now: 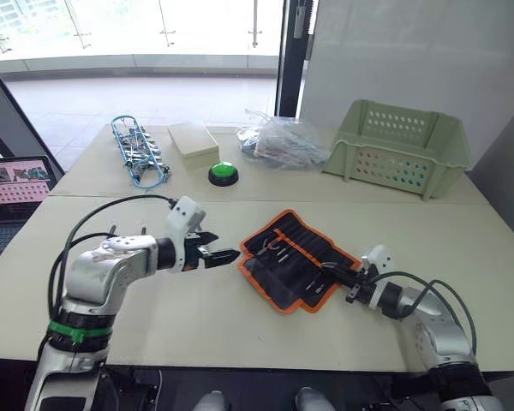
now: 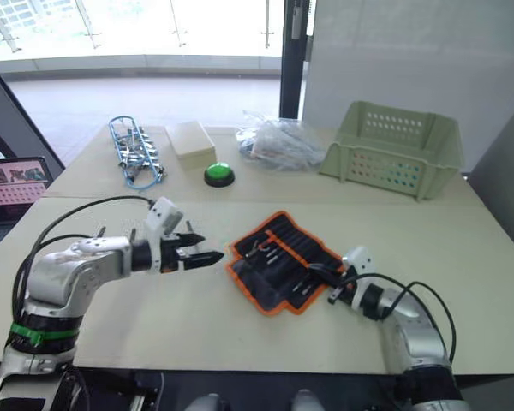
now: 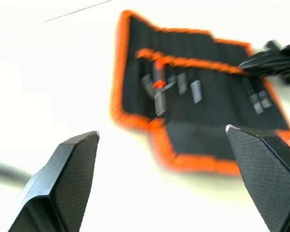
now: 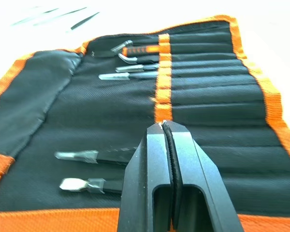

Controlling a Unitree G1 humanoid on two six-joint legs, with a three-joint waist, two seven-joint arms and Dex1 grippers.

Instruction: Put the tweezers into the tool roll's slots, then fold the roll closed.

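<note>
Tool roll open on desk, some tweezers slotted

Tool roll [image 1: 296, 259] lies unfolded flat on the desk [image 1: 240, 325], between our two arms. Tweezers [image 4: 130, 70] sit in the slots [image 4: 208, 77], several near one end, two more [image 4: 94, 156] near the other. Our left gripper [image 1: 225, 254] hovers just beside the roll's edge, jaws wide apart, empty. Our right gripper [image 1: 341, 276] is over the roll's opposite end, jaws pressed together, holding nothing we can see.
</note>
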